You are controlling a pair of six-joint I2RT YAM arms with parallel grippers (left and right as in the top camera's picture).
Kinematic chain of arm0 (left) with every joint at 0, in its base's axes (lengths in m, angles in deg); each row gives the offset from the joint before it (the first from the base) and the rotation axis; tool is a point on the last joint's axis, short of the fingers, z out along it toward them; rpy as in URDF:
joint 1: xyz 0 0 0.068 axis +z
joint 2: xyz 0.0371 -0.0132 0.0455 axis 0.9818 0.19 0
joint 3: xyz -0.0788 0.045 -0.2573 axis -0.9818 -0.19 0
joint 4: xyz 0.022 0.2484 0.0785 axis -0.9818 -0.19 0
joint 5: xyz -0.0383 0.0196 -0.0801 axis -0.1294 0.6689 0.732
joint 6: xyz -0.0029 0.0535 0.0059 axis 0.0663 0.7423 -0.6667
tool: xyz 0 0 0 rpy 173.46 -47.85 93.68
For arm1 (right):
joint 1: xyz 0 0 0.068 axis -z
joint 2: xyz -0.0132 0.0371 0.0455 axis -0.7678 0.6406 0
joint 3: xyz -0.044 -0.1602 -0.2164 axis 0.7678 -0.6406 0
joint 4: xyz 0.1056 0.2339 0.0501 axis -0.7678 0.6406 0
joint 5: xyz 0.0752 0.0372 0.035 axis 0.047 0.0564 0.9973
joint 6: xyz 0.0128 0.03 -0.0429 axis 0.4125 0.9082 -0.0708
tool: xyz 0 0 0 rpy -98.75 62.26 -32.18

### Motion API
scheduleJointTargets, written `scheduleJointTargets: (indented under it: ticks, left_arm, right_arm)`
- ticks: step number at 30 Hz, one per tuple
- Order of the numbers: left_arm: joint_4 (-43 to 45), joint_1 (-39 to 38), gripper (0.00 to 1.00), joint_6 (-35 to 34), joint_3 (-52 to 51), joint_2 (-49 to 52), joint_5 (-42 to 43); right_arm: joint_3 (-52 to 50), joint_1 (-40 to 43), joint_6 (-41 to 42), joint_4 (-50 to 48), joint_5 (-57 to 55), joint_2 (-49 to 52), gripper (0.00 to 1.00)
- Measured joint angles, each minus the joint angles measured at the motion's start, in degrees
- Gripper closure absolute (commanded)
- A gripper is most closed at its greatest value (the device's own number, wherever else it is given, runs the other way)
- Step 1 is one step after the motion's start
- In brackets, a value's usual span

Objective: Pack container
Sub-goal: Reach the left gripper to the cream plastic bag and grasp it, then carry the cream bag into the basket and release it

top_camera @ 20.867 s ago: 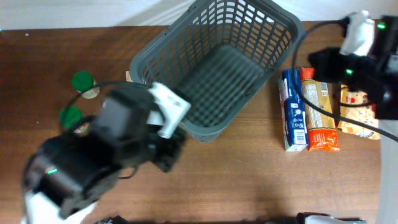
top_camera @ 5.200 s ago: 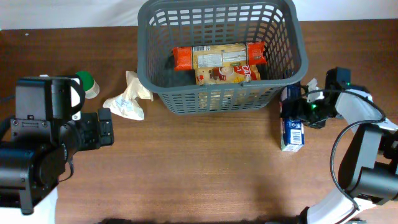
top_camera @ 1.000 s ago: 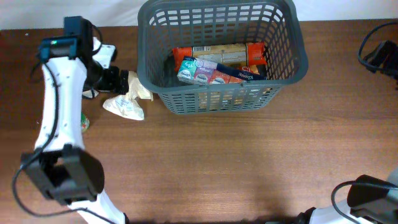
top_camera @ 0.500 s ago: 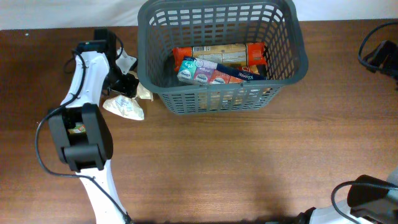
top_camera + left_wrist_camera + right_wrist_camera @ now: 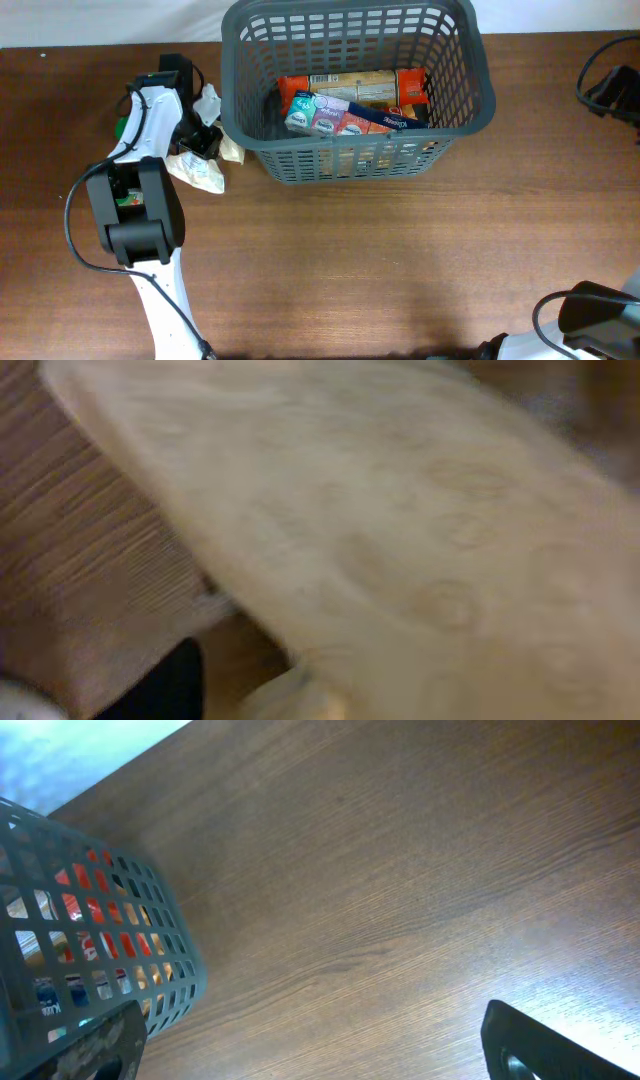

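Observation:
The container [image 5: 350, 165], a dark grey lattice basket, stands at the back middle of the table; its corner also shows in the right wrist view [image 5: 90, 920]. Inside it lie an orange and beige packet [image 5: 350, 88] and a blue carton [image 5: 345, 118]. My left gripper [image 5: 205, 136] is down on a crumpled cream packet [image 5: 200, 172] just left of the basket. A blurred cream packet [image 5: 400, 530] fills the left wrist view, and only one dark finger [image 5: 170, 685] shows. My right gripper [image 5: 320, 1060] hangs open over bare wood, holding nothing.
A white part of my left gripper is by the basket's left wall. A bit of green [image 5: 118, 128] peeks out from behind the left arm. The right arm [image 5: 612, 95] sits at the far right edge. The brown tabletop [image 5: 400, 270] stretches in front of the basket.
My left arm has swung in toward the basket's left side and dropped onto the cream packet. Its jaws have widened. The right arm has moved sideways and down a little.

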Motion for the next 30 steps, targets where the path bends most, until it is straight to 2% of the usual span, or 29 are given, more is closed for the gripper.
scheduleJointTargets:
  ticks: [2,3,7,12,19,24,26,30]
  left_arm:
    - [-0.4,0.0,0.69,3.1,0.0,0.0,1.7]
    - [-0.5,0.0,0.98,4.3,0.0,0.0,2.4]
    - [-2.3,0.0,0.98,6.2,0.3,0.0,3.3]
    - [-7.0,-0.1,0.98,1.2,4.8,0.0,-0.8]
    - [-12.3,-0.1,0.98,-4.0,23.5,-4.8,-5.4]
    - [-10.4,-0.5,0.98,-5.2,35.6,-13.6,-5.9]
    - [-8.7,-1.1,0.98,-4.5,39.2,-17.9,-5.0]
    - [-6.7,-4.3,0.98,2.3,42.1,-25.2,1.4]
  right_arm:
    - [0.0,0.0,0.0,0.0,0.0,0.0,0.01]
    - [0.0,0.0,0.0,0.0,0.0,0.0,0.01]
    - [0.0,0.0,0.0,0.0,0.0,0.0,0.01]
    - [0.0,0.0,0.0,0.0,0.0,0.0,0.01]
    - [0.0,0.0,0.0,0.0,0.0,0.0,0.01]
    - [0.0,0.0,0.0,0.0,0.0,0.0,0.01]
    - [0.0,0.0,-0.1,0.0,0.0,0.0,0.01]
    - [0.0,0.0,-0.1,0.0,0.0,0.0,0.01]
